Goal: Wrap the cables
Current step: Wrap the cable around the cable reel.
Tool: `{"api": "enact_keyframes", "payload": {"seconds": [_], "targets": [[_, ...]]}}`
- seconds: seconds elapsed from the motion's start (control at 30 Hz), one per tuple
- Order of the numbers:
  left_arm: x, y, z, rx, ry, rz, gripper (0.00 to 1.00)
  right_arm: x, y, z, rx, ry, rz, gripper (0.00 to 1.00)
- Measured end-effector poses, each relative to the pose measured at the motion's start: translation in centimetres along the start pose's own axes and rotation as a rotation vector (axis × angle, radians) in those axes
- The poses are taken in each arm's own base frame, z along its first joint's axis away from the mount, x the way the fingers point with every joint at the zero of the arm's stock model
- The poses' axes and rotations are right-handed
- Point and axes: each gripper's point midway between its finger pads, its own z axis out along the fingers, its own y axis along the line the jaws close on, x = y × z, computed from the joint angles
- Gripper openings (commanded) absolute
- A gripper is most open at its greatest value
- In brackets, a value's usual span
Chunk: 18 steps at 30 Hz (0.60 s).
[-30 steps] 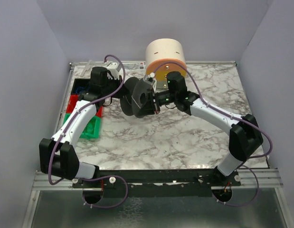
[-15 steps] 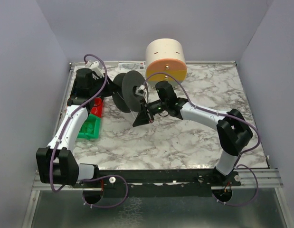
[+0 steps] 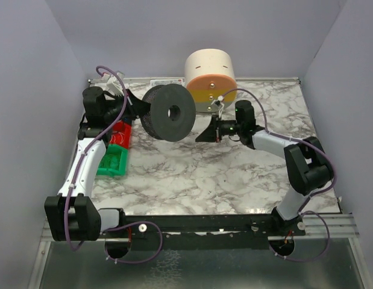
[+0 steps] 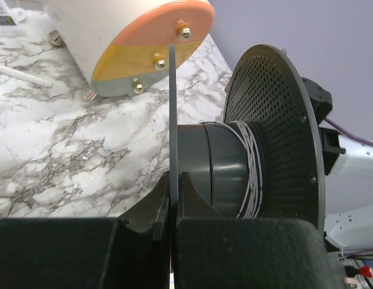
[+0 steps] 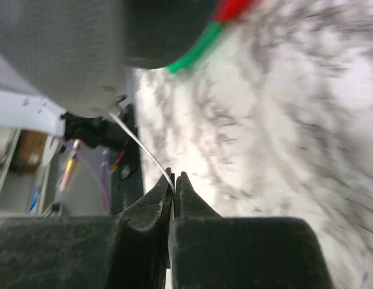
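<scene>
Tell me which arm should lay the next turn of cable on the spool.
Right, likely: the right gripper is shut on the cable running to the spool; the left gripper is clamped on the spool's flange.

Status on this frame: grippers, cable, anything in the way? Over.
Left gripper shut on spool flange. Right gripper shut on cable, strand leading toward spool. Few turns on hub. Pale cylinder just behind spool.
</scene>
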Motion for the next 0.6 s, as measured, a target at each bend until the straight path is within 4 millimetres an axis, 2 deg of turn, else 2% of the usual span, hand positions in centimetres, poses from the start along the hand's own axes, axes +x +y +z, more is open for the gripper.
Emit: {"api": "enact_keyframes", "payload": {"seconds": [0.13, 0.27, 0.37, 0.53, 0.6], "targets": [[-0.2, -1.2, -0.1, 0.063, 0.005, 0.026, 0.00, -2.1, -4.0, -4.1, 0.129, -0.114, 0.047, 0.01], [0.0, -2.0, -0.2, 0.105, 0.021, 0.055, 0.00, -3.4, -5.8, -7.0, 0.184, -0.183, 0.092, 0.01], [0.7, -2.8, 0.2, 0.114, 0.065, 0.118, 0.00, -4.2, -5.5, -7.5, 0.166, -0.194, 0.105, 0.00], [2.2, -5.0, 1.6, 0.147, 0.148, 0.226, 0.00, -5.9, -3.1, -7.8, 0.114, -0.193, 0.048, 0.00], [2.7, -5.0, 1.9, 0.141, 0.170, 0.245, 0.00, -6.6, -2.1, -8.2, 0.153, -0.209, -0.023, 0.00]]}}
